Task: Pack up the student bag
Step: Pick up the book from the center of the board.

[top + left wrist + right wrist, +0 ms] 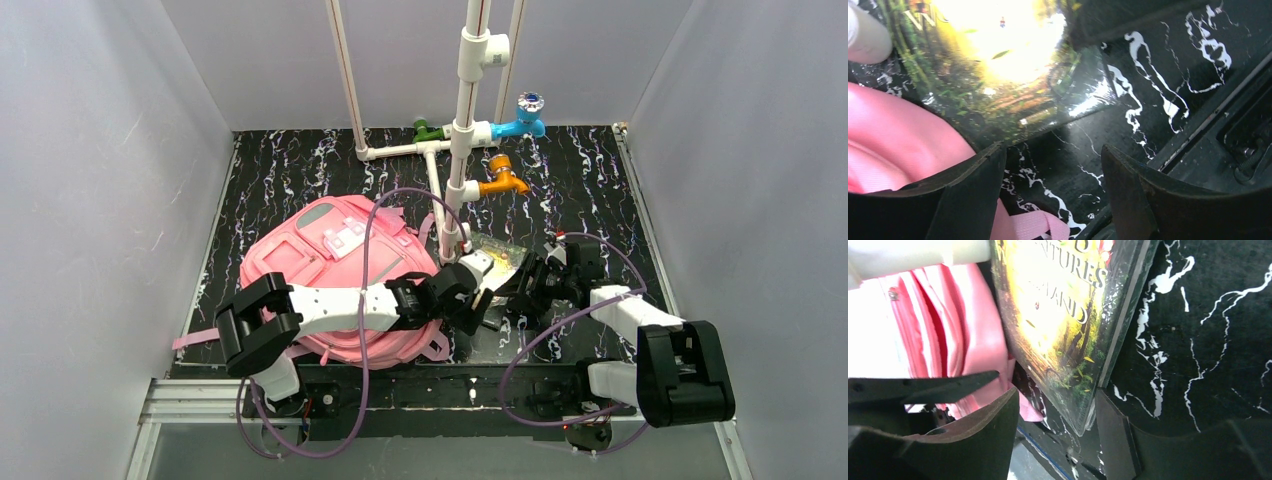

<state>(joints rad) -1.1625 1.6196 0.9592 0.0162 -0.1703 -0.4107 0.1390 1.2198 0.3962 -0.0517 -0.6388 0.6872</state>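
Beside the student bag [320, 262], left end effector [1053, 157] gapes empty; right end effector [1057, 394] loosely straddles the book [1058, 315].

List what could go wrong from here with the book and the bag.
1. Only a corner of the glossy book sits between the fingers of the open right gripper; pinched there, it may swing or slip.
2. The left gripper is open and empty, so nothing holds the student bag open.
3. The white pipe stands close to the left of the book; lifting could knock it.
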